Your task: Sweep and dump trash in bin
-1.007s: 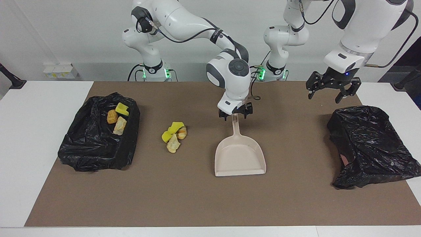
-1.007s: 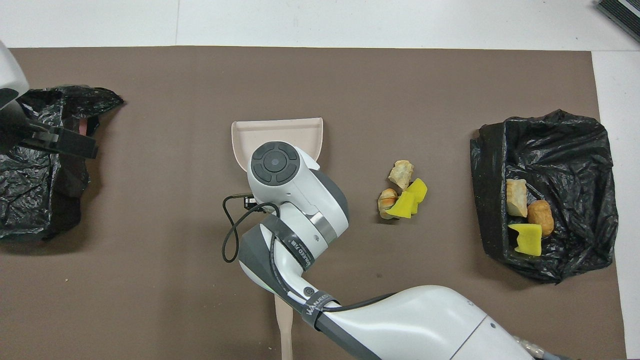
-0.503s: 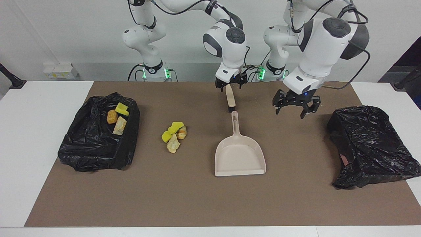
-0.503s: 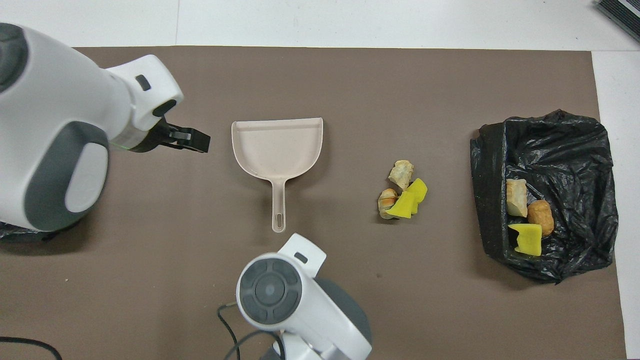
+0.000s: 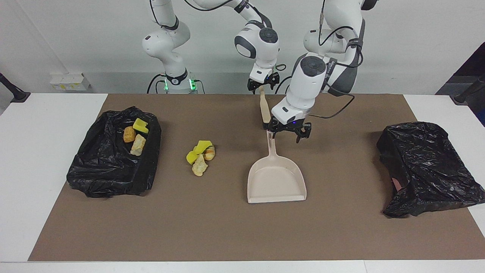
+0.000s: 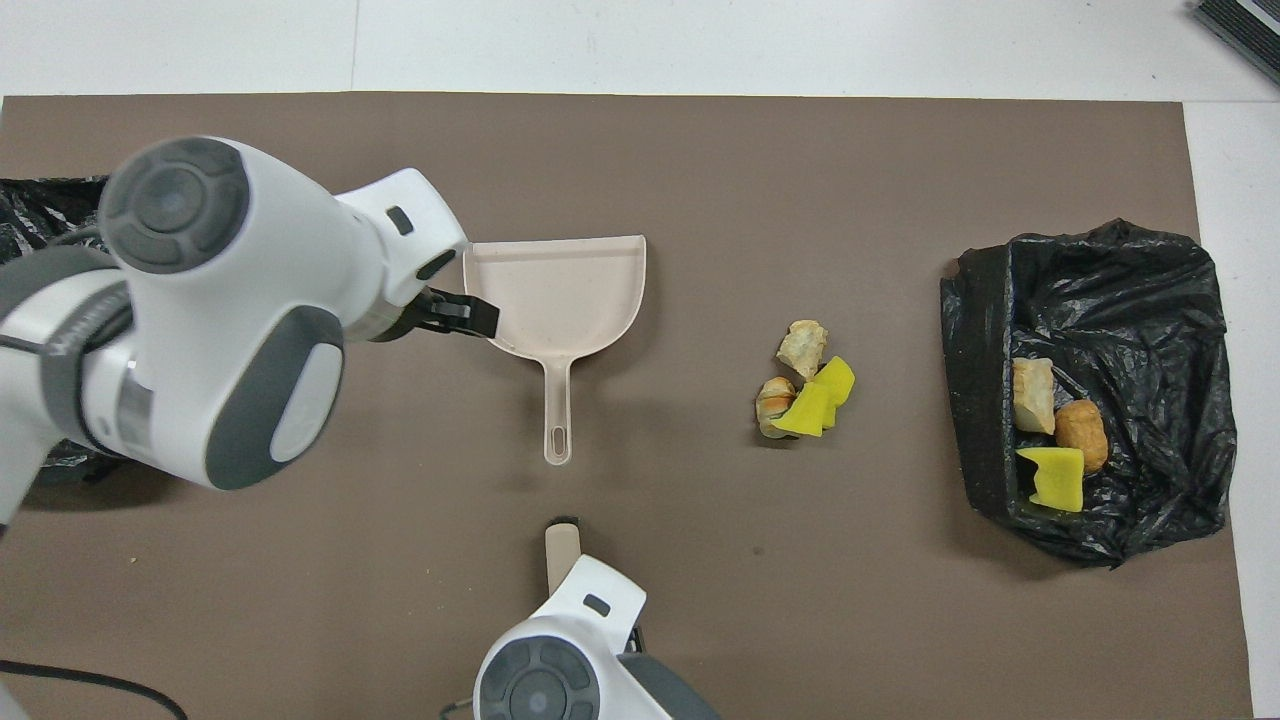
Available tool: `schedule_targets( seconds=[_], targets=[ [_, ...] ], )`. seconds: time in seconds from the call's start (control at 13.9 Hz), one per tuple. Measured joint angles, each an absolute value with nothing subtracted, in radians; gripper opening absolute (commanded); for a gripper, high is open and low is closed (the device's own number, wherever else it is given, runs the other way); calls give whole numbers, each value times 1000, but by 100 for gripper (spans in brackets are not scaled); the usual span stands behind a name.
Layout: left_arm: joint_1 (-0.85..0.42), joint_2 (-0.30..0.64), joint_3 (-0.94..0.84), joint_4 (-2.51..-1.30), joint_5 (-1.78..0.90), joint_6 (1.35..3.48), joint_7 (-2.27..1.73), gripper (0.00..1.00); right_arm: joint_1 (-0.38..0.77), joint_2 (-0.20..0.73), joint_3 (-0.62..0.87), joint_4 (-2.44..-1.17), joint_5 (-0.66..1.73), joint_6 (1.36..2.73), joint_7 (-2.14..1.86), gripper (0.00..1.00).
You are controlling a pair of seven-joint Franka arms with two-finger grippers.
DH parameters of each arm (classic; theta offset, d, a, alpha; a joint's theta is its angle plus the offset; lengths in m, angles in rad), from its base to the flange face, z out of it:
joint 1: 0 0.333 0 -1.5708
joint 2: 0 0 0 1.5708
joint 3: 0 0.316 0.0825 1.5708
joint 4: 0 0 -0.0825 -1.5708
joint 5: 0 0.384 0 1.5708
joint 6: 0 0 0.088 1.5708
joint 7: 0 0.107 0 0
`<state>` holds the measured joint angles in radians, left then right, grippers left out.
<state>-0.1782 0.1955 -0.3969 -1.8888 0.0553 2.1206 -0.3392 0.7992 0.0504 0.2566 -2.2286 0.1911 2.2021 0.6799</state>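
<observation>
Loose trash point(image 5: 200, 155) point(image 6: 805, 390), yellow sponge chunks and pastries, lies in a small pile on the brown mat. The beige dustpan point(image 5: 276, 184) point(image 6: 555, 285) lies flat beside the pile, toward the left arm's end, with its handle pointing at the robots. My left gripper point(image 5: 290, 134) point(image 6: 450, 318) hangs open well above the mat, beside the dustpan's scoop. My right gripper point(image 5: 262, 86) is open at the handle end of the beige brush point(image 5: 264, 108) point(image 6: 562, 545). The brush lies on the mat, and its black bristles are low by the tip of the dustpan's handle.
A bin lined with a black bag point(image 5: 106, 174) point(image 6: 1130, 300) stands at the right arm's end and holds three pieces of trash. A crumpled black bag point(image 5: 428, 167) point(image 6: 40, 200) lies at the left arm's end. White table borders the mat.
The left arm swung in from over the black bag at its end to beside the dustpan's scoop. The right gripper left the dustpan handle and drew back toward the robots.
</observation>
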Motion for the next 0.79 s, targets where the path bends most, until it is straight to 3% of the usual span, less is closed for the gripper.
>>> schedule_targets(
  seconds=[0.22, 0.29, 0.43, 0.72, 0.79],
  targets=[
    [-202, 259, -426, -1910, 105, 2181, -442, 100, 801, 50, 255, -2251, 191, 2217, 680, 100],
    [-203, 268, -428, -1913, 106, 2189, -448, 90, 802, 51, 255, -2253, 191, 2221, 680, 100],
    [-202, 272, -427, -1916, 106, 2198, -461, 68, 808, 51, 255, -2254, 191, 2224, 680, 85],
    [-202, 273, -427, -1919, 106, 2200, -477, 65, 810, 51, 255, -2269, 191, 2230, 680, 81],
    [-202, 273, -427, -1921, 106, 2200, -478, 65, 810, 51, 255, -2272, 191, 2234, 680, 74]
  ],
)
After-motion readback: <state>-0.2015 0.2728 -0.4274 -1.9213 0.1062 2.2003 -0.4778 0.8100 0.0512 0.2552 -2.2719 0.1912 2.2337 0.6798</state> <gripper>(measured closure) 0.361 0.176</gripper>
